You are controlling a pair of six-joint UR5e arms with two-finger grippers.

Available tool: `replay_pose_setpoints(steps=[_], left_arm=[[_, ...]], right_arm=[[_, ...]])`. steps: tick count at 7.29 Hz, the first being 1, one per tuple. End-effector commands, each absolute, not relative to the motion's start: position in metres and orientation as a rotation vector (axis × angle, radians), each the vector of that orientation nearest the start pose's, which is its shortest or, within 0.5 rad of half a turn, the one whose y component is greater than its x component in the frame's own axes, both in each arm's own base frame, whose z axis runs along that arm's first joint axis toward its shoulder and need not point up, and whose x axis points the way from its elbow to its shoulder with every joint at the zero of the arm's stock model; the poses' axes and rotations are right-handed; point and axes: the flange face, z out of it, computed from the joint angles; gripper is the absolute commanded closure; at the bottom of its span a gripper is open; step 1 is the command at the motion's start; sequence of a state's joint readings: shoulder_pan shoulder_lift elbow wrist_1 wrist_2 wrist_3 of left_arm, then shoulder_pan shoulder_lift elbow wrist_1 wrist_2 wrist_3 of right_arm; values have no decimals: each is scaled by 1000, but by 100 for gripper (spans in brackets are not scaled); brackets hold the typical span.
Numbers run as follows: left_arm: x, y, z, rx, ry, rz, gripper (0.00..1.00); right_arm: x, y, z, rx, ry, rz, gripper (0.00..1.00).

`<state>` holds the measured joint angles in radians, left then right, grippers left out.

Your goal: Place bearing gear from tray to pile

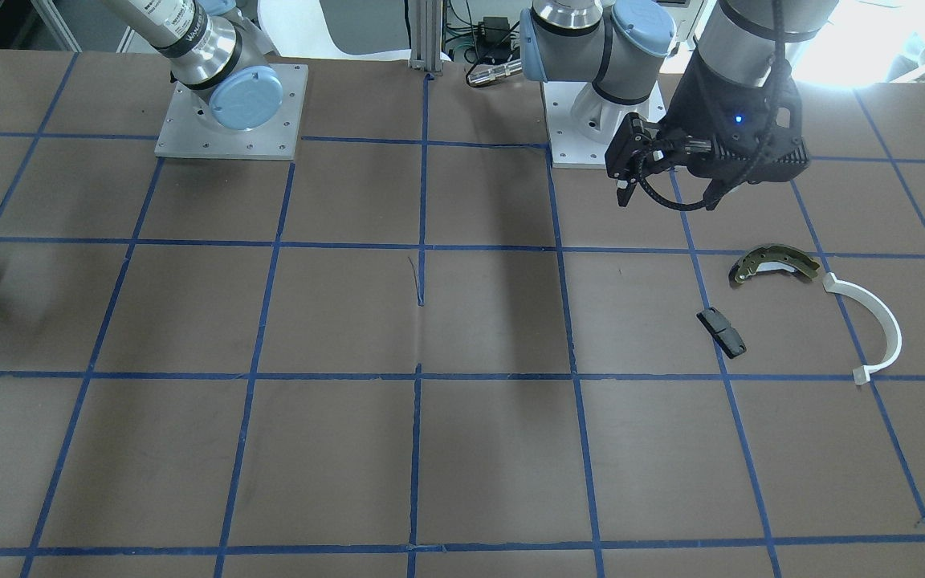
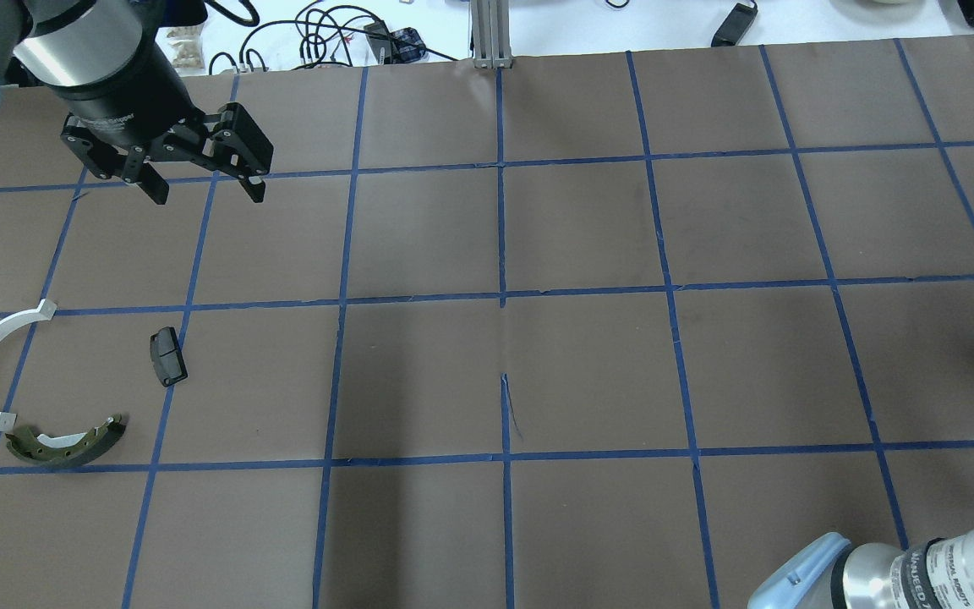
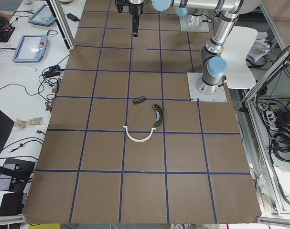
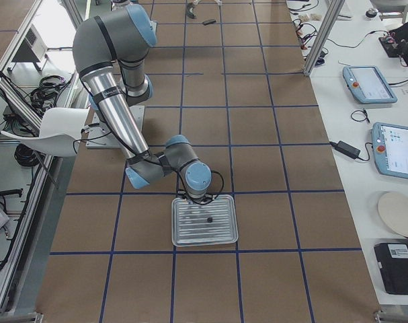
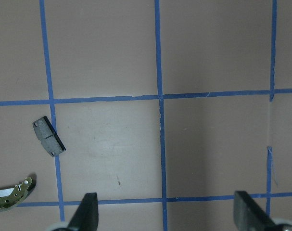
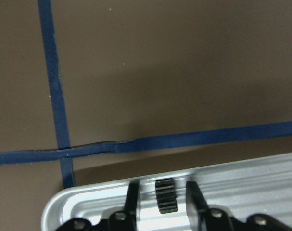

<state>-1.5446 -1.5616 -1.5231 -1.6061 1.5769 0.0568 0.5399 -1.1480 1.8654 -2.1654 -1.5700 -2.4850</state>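
Holding right pincer point(image 6: 162, 188) spread over the tray point(image 6: 88, 198) rim, bearing gear point(image 6: 165, 197) lying in the tray between its fingertips point(image 6: 132, 192), touching neither. Holding left pincer point(image 2: 206, 194) apart too, empty, high above the table.

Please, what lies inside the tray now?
One small black toothed gear lies on the ribbed floor of the tray, between the open jaws of the right gripper. The wrist covers a strip at one edge; that part is unseen.

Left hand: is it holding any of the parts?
No: the left hand is open with nothing between its fingers, well apart from the black block.
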Motion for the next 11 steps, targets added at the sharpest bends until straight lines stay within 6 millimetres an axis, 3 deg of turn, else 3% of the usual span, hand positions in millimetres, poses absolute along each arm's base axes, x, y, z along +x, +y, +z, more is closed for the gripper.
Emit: replay_pose_setpoints(steps=[1,4,5,6,7,8,9,11], left_arm=[[-120,-493,512,48,3134,-33,0],[-120,-492,510,48,3134,-26,0],[-120,-492,510,48,3134,-26,0],[-120,-491,510,48,3134,-26,0],[-120,-491,510,46,3134,-26,0],[-120,-492,509,46,3134,-24,0],[-120,-492,509,48,3134,-24,0],[-120,-492,509,46,3134,-24,0]], right_arm=[[-409,-400,181,-2023,2256,-30,97],[-412,-399,202,-2019,2294,28,100],[-404,-398,225,-1984,2367,19,100],[-390,-398,263,-1895,2508,-19,100],[-361,-396,298,-1757,2597,-89,100],[-316,-401,324,-1652,2661,-98,100],[-263,-411,331,-1578,2701,-101,100],[-131,-448,332,-1312,2797,-137,99]])
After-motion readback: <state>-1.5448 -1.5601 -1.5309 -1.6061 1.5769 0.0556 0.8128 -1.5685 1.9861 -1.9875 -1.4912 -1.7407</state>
